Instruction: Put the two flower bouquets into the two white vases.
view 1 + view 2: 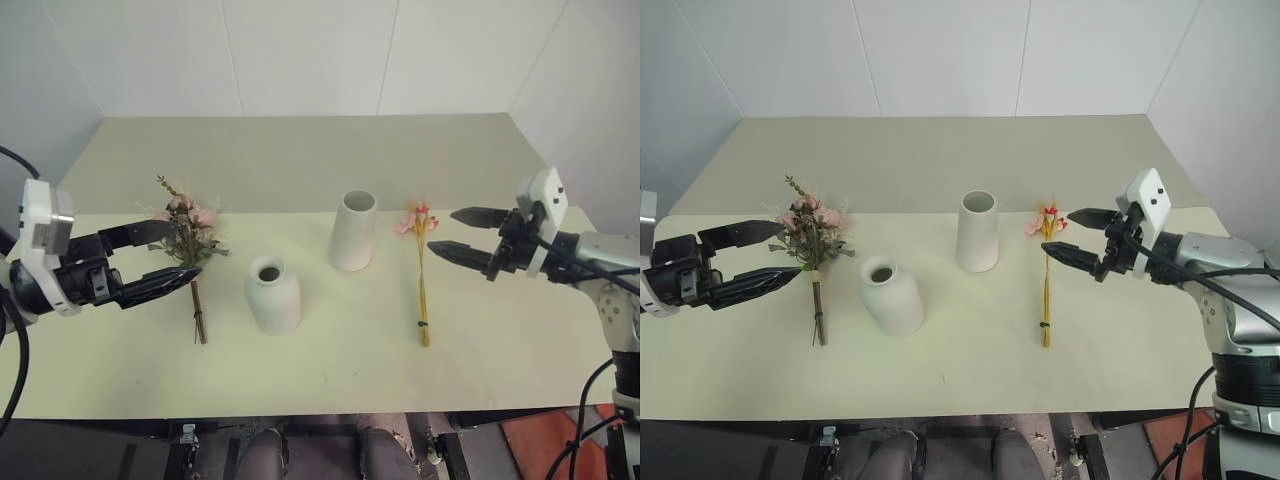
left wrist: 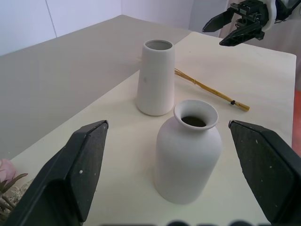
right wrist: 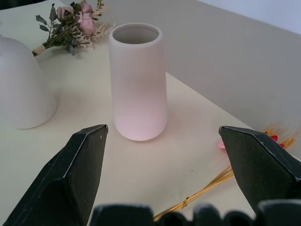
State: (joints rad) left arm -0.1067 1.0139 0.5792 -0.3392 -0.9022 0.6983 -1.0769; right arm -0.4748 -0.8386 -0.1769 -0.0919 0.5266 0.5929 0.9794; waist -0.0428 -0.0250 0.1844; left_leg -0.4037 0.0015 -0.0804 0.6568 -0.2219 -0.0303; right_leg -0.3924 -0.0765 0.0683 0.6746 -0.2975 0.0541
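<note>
A bushy bouquet (image 1: 187,228) of pale pink blooms and grey-green leaves lies on the pale table (image 1: 330,370) at the left, its brown stems pointing toward the front edge. A slim yellow-stalked bouquet (image 1: 421,275) with pink flowers lies at the right. Between them stand two white vases: a taller tapered one (image 1: 353,231) and a shorter narrow-necked one (image 1: 273,294). My left gripper (image 1: 172,252) hovers open just left of the bushy bouquet, above the table. Just right of the slim bouquet's flower heads, my right gripper (image 1: 448,231) hangs open and holds nothing.
A beige surface (image 1: 300,160) runs along the back of the table to the white walls. The table's front edge (image 1: 300,415) lies near me. Bare tabletop spreads in front of the vases and at the far right.
</note>
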